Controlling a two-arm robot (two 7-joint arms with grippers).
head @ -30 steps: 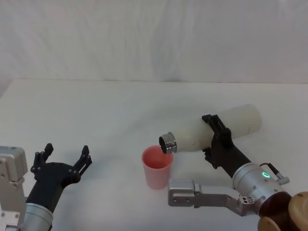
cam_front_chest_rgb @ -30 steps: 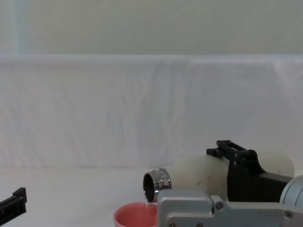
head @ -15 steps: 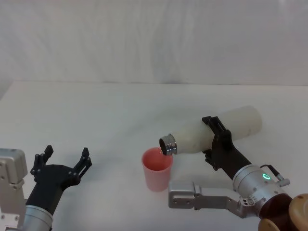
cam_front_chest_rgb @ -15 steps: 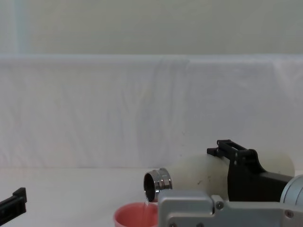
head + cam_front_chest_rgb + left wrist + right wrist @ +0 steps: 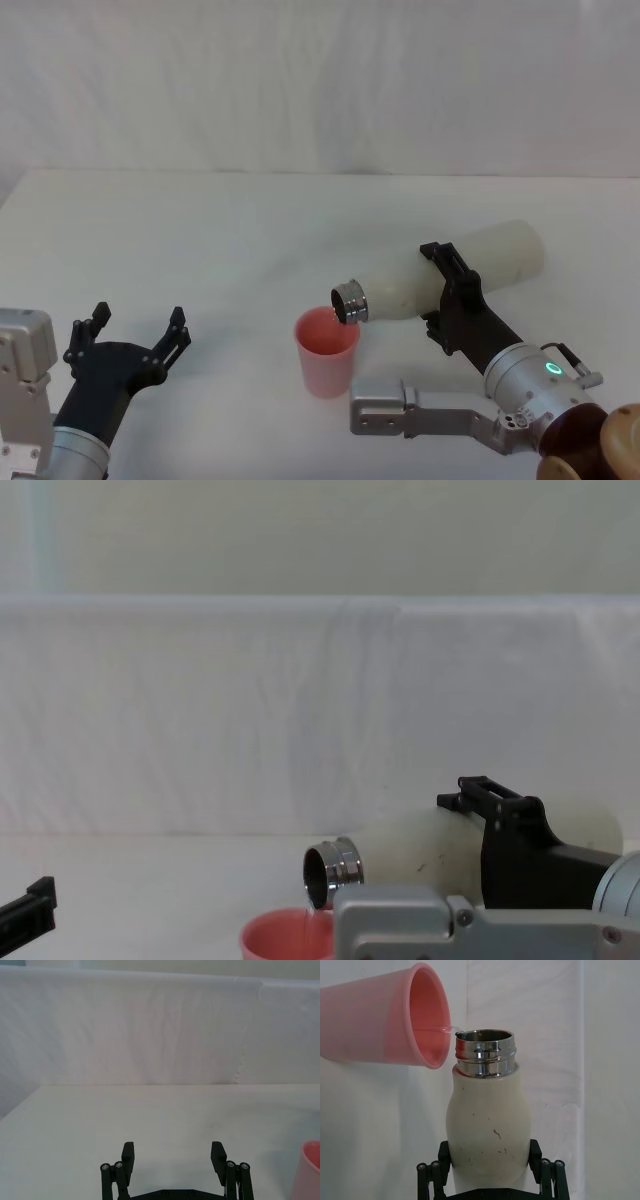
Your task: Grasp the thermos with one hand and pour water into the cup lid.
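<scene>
White table (image 5: pixel 200 220): right gripper (image 5: pixel 447 295) clamping tilted thermos (image 5: pixel 450 268), trickling into cup (image 5: pixel 326 350); I'm keeping tilt steady. Left gripper (image 5: pixel 135 325) spread, empty.

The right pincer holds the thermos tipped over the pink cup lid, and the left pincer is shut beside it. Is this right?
Not quite. The right pincer does hold the thermos tipped over the cup lid, but the left pincer is open, as the left wrist view shows.
</scene>
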